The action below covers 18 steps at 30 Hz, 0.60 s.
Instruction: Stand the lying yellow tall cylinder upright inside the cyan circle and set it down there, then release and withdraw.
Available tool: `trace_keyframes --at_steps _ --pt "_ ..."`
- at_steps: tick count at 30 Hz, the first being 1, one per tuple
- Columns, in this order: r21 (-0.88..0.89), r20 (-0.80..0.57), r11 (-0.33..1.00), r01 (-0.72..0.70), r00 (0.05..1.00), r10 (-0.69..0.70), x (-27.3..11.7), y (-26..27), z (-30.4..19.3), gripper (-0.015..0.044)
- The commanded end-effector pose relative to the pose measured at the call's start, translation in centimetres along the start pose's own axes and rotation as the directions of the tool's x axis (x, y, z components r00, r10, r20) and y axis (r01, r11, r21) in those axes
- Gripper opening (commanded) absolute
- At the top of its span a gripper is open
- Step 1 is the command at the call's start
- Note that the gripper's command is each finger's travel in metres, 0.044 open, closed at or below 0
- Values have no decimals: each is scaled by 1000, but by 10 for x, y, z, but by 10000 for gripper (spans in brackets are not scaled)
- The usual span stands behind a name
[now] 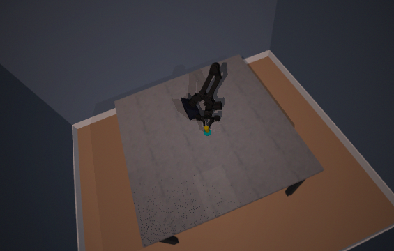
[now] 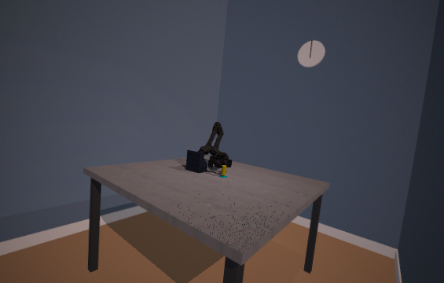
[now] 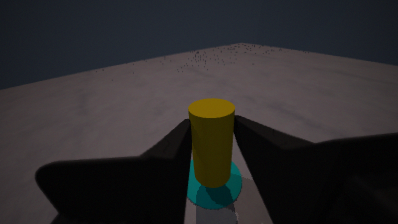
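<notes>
The yellow tall cylinder (image 1: 206, 129) (image 2: 224, 170) (image 3: 212, 145) is upright between the fingers, over the cyan circle. In the wrist view its lower end shows against the cyan circle (image 1: 208, 134) (image 2: 223, 176) (image 3: 214, 197), with cyan to both sides and in front. In the exterior view its lower end is at or just above the circle; whether it touches cannot be told. My gripper (image 3: 211, 122) is shut on the cylinder, one dark finger on each side of its upper part. The circle's far part is hidden behind the cylinder.
A dark blue box-like block (image 1: 190, 109) (image 2: 196, 161) stands on the table (image 1: 252, 150) (image 2: 159, 181) beside the arm, close to the gripper's side. The arm rises behind the cylinder. The table's edges are far from the circle.
</notes>
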State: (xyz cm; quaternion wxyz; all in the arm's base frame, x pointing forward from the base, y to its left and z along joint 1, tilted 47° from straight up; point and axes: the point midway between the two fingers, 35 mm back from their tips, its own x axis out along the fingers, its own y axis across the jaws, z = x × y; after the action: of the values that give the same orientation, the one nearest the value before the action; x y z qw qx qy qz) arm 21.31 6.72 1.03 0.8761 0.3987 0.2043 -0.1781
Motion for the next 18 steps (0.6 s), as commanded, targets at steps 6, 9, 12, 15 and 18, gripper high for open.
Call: trace_keyframes --at_steps 6,9,12,15,18 --pt "4 -1 1000 1 1000 -1 5 0 -10 105" --pt "2 -3 1000 2 1000 -2 7 0 -13 105" --pt "2 -3 1000 2 1000 -2 7 0 -13 105" --pt "2 -3 1000 2 1000 -2 7 0 -13 105" --pt "2 -3 1000 2 1000 -2 7 0 -13 105"
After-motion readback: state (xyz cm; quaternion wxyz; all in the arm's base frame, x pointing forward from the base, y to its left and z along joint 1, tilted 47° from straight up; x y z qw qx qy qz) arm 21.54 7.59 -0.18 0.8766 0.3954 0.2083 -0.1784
